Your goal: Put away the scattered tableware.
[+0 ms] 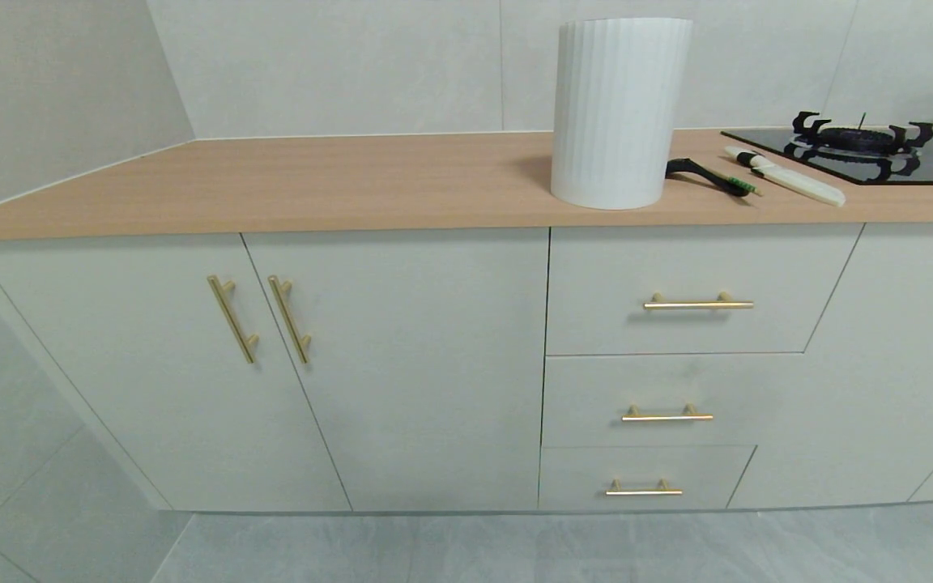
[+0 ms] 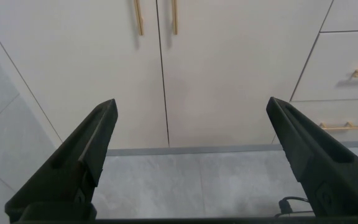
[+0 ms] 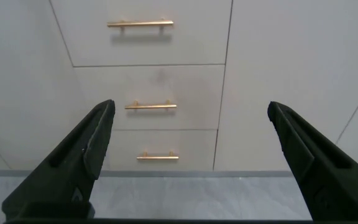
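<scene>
On the wooden countertop (image 1: 313, 182) stands a tall white ribbed container (image 1: 619, 112). To its right lie a black-handled utensil with a green tip (image 1: 709, 176) and a white knife with a black-and-green band (image 1: 786, 176). My left gripper (image 2: 191, 109) is open, held low in front of the double cabinet doors (image 2: 160, 68), nothing between its fingers. My right gripper (image 3: 188, 112) is open too, held low facing the stack of drawers (image 3: 151, 93), also empty.
A black gas hob (image 1: 871, 150) sits at the counter's right end. Below are two cabinet doors with gold handles (image 1: 260, 318) and three drawers with gold handles (image 1: 697, 304). Grey tiled floor (image 1: 466, 546) lies in front; a wall closes the left side.
</scene>
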Tool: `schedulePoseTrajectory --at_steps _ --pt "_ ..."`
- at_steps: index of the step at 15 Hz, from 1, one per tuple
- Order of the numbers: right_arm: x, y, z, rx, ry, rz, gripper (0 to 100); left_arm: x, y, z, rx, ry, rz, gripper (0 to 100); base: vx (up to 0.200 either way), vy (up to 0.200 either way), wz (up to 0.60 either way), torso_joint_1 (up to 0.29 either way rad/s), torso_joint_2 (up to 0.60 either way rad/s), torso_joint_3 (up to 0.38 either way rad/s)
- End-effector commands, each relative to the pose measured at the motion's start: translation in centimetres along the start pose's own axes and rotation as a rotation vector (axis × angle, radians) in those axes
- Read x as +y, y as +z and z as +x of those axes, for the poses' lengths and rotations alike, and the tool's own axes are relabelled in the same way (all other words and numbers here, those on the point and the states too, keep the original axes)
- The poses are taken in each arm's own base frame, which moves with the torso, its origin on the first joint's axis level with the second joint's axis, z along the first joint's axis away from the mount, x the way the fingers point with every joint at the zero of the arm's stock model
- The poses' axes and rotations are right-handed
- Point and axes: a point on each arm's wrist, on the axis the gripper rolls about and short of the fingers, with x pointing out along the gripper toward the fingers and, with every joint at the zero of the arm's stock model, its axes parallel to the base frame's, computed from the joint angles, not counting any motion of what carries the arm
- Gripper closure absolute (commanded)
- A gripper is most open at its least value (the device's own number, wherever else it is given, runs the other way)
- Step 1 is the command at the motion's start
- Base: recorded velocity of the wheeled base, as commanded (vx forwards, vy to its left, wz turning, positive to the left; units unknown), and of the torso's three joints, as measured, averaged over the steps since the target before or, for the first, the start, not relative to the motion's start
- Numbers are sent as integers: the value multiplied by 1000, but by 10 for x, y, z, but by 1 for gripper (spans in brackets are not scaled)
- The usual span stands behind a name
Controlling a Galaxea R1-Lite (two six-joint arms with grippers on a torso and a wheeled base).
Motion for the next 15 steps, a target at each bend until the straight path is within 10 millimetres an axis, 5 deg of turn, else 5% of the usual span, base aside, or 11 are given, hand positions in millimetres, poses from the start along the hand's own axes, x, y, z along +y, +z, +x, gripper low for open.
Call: schedulePoseTrajectory --at_steps 1,6,11,15 --pt "1 11 18 152 61 6 0 0 0 0 0 0 0 0 0 0 0 0 0 0" --pt "3 52 83 421 160 33 0 0 0 0 0 0 0 0 0 0 0 0 0 0" --pt "12 47 147 610 232 26 0 0 0 0 0 0 0 0 0 0 0 0 0 0" --pt "21 35 191 601 254 14 0 0 0 0 0 0 0 0 0 0 0 0 0 0"
